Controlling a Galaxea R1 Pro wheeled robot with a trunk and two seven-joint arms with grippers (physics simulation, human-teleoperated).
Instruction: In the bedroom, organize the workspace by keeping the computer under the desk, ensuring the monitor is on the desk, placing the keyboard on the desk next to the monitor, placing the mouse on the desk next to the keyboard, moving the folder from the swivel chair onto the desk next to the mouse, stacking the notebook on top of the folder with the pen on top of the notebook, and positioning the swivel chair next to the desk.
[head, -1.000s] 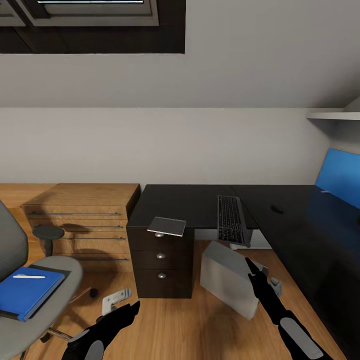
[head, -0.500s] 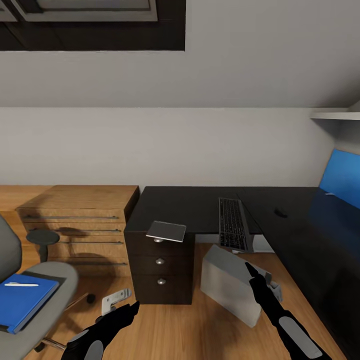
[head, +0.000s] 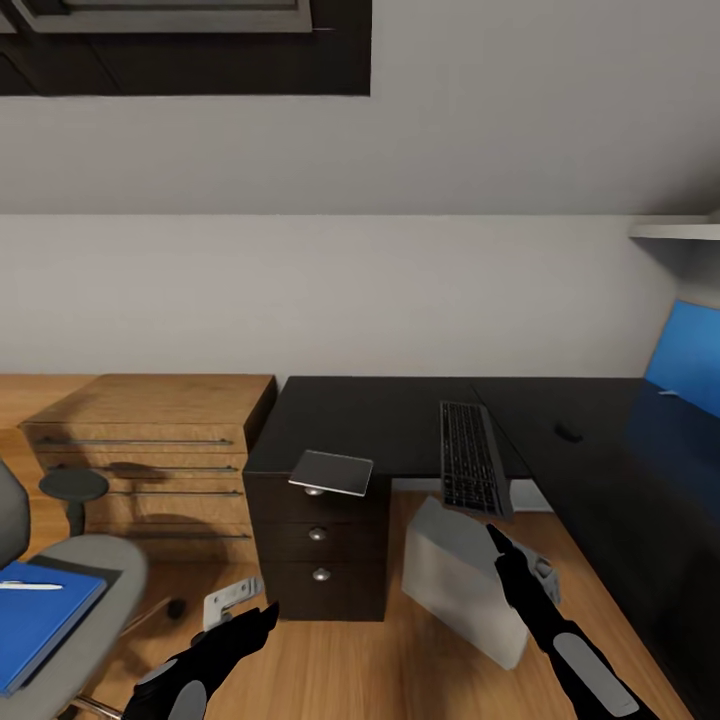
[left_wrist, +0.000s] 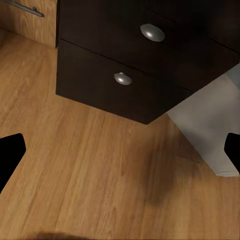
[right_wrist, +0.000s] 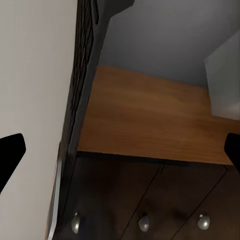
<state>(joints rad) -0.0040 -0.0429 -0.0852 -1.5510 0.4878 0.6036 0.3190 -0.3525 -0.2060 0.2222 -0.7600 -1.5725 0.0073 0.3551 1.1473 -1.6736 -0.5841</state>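
The black desk (head: 380, 415) stands ahead with its dark drawer unit (head: 318, 545). A black keyboard (head: 472, 470) lies on it, its near end overhanging the edge. The grey notebook (head: 332, 472) juts over the drawer-unit corner. A small dark mouse (head: 568, 433) sits further right. The grey-white computer (head: 458, 582) stands askew on the floor. At far left the swivel chair (head: 95, 570) carries the blue folder (head: 35, 622) with the white pen (head: 30, 586) on it. The monitor is partly in view at the right edge. My left gripper (head: 255, 625) and right gripper (head: 500, 545) hang open and empty.
A low light-wood cabinet (head: 150, 440) stands left of the desk, with the swivel chair's black armrest (head: 72, 487) before it. A metal chair-base spoke (head: 232, 598) lies on the plank floor. The monitor's blue screen and a white shelf (head: 675, 230) are at right.
The whole view has shifted: the chair and folder slide off toward the left edge and the desk sits slightly lower. Both arms hold the same pose.
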